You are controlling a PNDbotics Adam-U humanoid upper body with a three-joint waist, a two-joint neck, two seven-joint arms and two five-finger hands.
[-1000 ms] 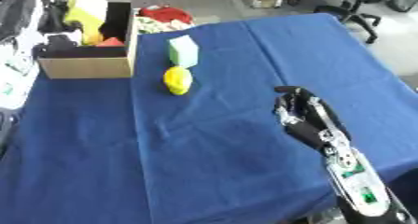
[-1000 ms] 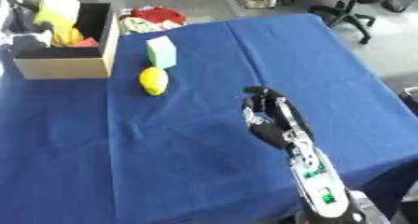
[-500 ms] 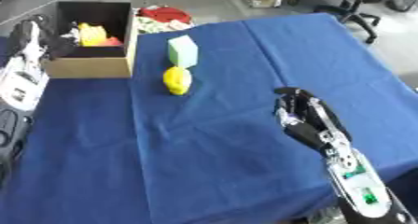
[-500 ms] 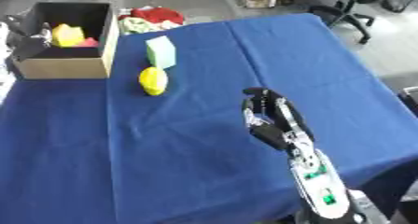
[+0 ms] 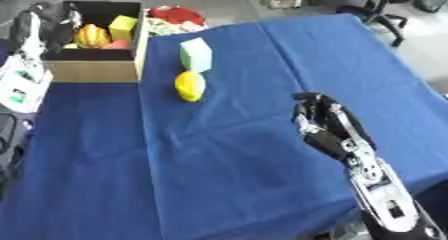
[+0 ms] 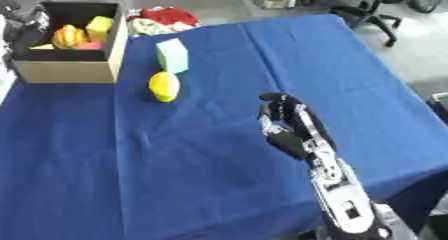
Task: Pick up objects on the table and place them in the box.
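A cardboard box [image 5: 92,70] stands at the far left of the blue table [image 5: 262,54]. Inside it lie an orange-yellow fruit [image 5: 90,35], a yellow-green block [image 5: 123,27] and something red [image 5: 115,45]. A yellow lemon [image 5: 190,85] rests on the cloth just right of the box, with a pale green carton [image 5: 196,54] upright right behind it. My left hand [image 5: 32,25] shows blurred at the box's left wall. My right hand [image 5: 325,126] hovers open at the lower right, well away from the lemon, holding nothing.
Red and white items [image 5: 173,20] lie past the table's far edge to the right of the box. Office chairs [image 5: 385,4] stand on the floor at the upper right. The table's right edge runs close to my right arm [image 5: 385,199].
The yellow-green block that my left hand held over the box now lies inside it. My left hand has drawn back to the box's left side. The right hand has stayed put.
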